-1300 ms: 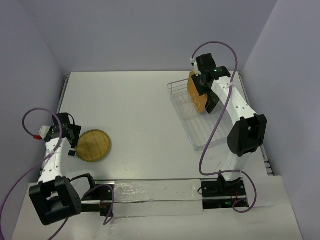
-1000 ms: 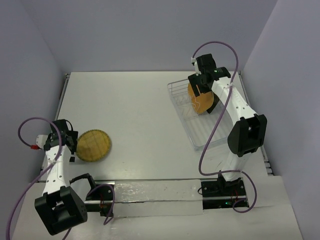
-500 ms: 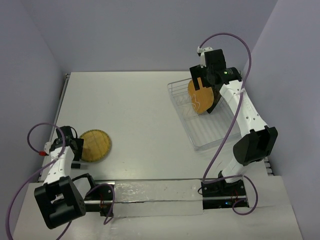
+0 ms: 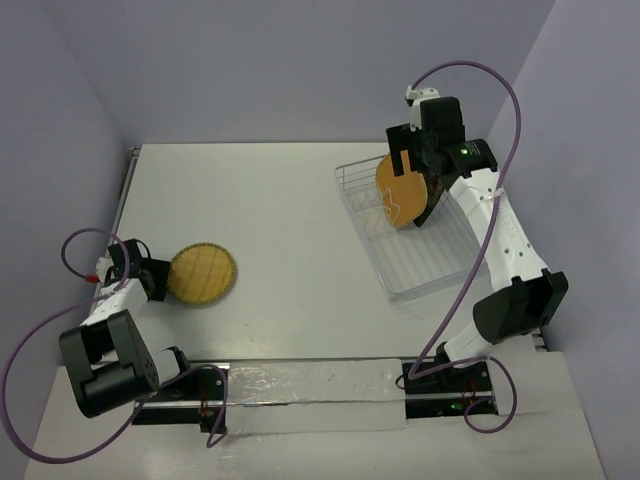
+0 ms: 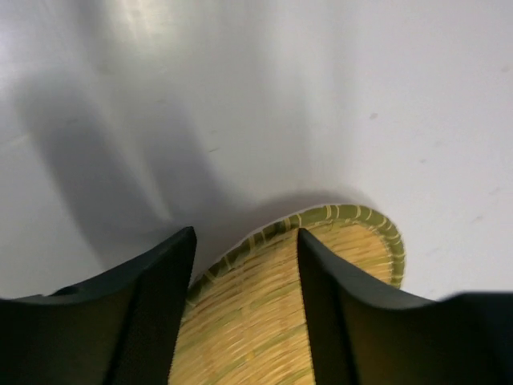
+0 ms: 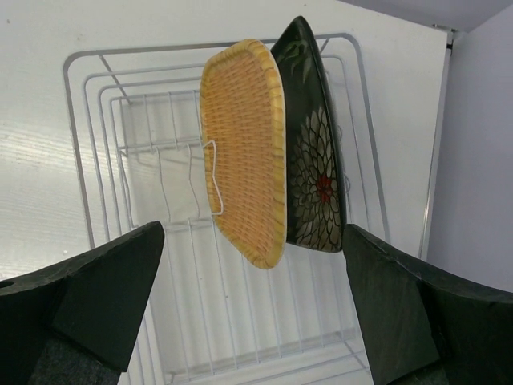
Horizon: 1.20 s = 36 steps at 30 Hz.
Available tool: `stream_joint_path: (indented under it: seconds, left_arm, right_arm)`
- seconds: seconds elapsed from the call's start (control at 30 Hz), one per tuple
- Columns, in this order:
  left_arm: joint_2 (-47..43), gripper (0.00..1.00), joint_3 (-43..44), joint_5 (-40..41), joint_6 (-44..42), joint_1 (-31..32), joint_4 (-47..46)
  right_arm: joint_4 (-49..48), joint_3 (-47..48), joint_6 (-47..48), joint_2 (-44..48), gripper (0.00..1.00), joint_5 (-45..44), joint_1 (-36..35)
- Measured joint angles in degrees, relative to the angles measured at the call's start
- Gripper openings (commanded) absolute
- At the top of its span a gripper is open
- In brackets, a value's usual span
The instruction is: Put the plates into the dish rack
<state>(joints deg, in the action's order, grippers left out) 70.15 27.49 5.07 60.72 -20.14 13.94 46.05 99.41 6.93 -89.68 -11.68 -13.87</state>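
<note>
Over on the right, the right tool hangs above the dish rack with its jaws spread wide and nothing between them. Below it the orange woven plate stands on edge among the wire tines, at the far end of the rack. Tucked up against its back is the black plate with the white and red flower, also on edge. The two overlap and lean together, the orange one in front as the top camera sees it. The rest of the rack, towards the arm's base, shows bare wires over the clear tray.

Now the left side. The yellow-green woven plate lies flat on the white worktop, well apart from the rack and near the left edge. The left tool is down low at the plate's left rim, coming in from the side. In the wrist camera its two dark fingers stand apart with the woven surface filling the gap between them, and the green-trimmed rim curves just beyond the tips. Is it actually clamped on the plate? Not yet; whether the jaws are closing I cannot tell from here.
</note>
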Motion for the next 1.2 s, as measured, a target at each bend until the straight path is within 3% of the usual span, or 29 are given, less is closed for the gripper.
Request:
stream_joint_path:
  seconds: [0.37,0.6,0.8,0.93,1.2]
  left_arm:
    - [3.54,0.36,-1.29,-8.38,-4.0,-0.11,-8.32]
    - [0.75,0.47,-4.3,-13.3,-7.43,0.58,-10.41]
    - [-1.29,0.54,-5.18,-13.91,-9.21,5.13,-10.33]
    - [-1.14,0.52,-5.18,-14.19,-9.52,6.8,-10.61]
    - [4.12,0.37,-2.74,-16.01,-8.65,7.81,-11.59]
  right_arm:
    - [-1.73,-3.85,-1.63,5.04,1.0,-0.14,0.05]
    - [-2.39,-7.25,-2.41,6.08,1.0,-0.13,0.05]
    - [-2.87,-9.77,-2.68,9.16,1.0,-0.2,0.05]
    - [-3.41,-9.97,-2.68,10.52,1.0,-0.27,0.16]
    - [-4.43,-11.67,-2.68,12.42,1.0,-0.35,0.31]
